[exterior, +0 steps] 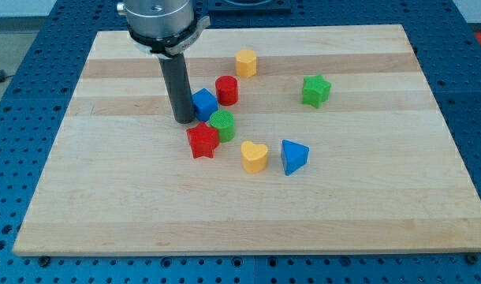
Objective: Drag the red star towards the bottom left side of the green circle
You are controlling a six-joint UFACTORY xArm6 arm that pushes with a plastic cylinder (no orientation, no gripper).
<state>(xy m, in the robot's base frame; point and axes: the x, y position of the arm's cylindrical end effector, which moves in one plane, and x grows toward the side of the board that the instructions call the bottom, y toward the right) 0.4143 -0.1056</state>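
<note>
The red star [203,141] lies on the wooden board [106,181], touching the lower left of the green circle [222,125]. My tip [184,119] rests on the board just above and to the left of the red star, beside the left face of the blue cube [204,103]. The rod rises toward the view's top, to the grey arm head [159,20].
A red cylinder [227,90] stands right of the blue cube, and a yellow hexagon [246,62] above it. A green star [315,90] is at the right. A yellow heart [254,156] and a blue triangle [292,156] lie lower right of the green circle.
</note>
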